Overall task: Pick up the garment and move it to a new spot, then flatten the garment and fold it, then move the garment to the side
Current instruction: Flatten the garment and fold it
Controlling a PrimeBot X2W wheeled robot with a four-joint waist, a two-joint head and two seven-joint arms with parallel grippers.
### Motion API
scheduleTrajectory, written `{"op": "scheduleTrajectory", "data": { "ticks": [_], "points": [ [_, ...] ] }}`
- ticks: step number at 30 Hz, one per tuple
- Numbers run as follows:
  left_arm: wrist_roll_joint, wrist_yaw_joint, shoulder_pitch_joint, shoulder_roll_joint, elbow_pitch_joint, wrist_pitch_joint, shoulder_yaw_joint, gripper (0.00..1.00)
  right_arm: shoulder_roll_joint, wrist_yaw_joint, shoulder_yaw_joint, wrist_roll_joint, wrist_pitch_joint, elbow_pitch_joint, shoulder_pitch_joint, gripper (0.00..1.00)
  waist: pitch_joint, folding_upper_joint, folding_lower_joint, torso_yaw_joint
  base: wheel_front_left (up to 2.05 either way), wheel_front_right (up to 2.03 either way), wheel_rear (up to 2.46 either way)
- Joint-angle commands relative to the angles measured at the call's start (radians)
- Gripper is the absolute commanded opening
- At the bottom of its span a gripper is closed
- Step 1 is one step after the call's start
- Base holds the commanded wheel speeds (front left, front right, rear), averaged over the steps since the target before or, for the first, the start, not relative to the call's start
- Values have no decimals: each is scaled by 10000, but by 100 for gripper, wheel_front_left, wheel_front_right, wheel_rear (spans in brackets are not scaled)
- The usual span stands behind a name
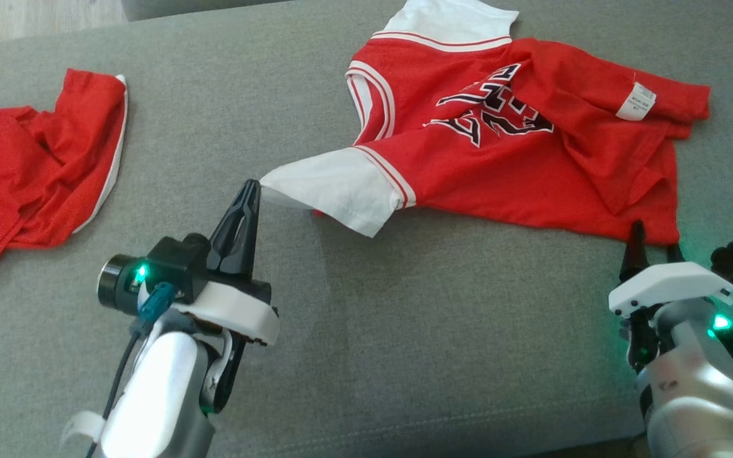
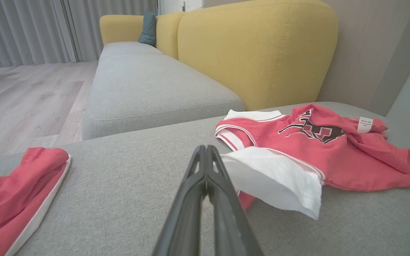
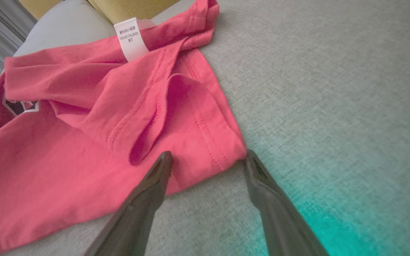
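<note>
Jersey [image 1: 519, 159] lies lengthwise between our grippers: left gripper [image 1: 253, 186] pinches its white sleeve [image 1: 335, 187], right gripper [image 3: 208, 156] gapes astride its hem corner [image 3: 226, 149].

Crumpled red cloth with white trim [image 1: 29, 172] at left, grey woven sofa seat [image 1: 404, 343], mustard-yellow padded backrest [image 2: 258, 53] upper centre, teal cushion [image 2: 149, 25], pale wooden floor [image 1: 23, 19] upper left.

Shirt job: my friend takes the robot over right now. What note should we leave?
Shirt: crumpled on the sofa. Another red garment lies to its left.
Left gripper: jaws shut on the white sleeve, its tip raised slightly.
Right gripper: jaws open astride the hem corner, not closed.
Done: cannot tell whether it was moved.
Left: flatten, fold, move aside.
</note>
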Motion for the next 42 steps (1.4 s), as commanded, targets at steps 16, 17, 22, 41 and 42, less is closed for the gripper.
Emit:
{"op": "scheduleTrajectory", "data": {
  "ticks": [16,17,22,41,42],
  "points": [
    [-576,78,-603,-146,-981,-122,1196,0,-26,-9,793,-2039,-371,-1529,-815,0,-824,0,0,-305,0,0,0],
    [-671,62,-694,-158,-1111,-122,1327,0,-26,-9,1038,-2052,-351,-1794,-917,0,-956,0,0,-313,0,0,0],
    [-1110,15,-1349,-205,-1638,-122,1880,0,-28,-9,2085,-1965,247,-3135,-1326,0,-1552,0,0,-327,0,0,0],
    [-2176,383,-5393,30,-2051,1118,3055,0,-465,-9,3917,679,4395,-8733,-1857,0,-2870,0,0,-479,0,0,0],
    [-2246,388,-5351,18,-2039,1189,3063,0,-442,-9,3896,717,4575,-8875,-1779,0,-2859,0,0,-477,0,0,0]
  ]
}}
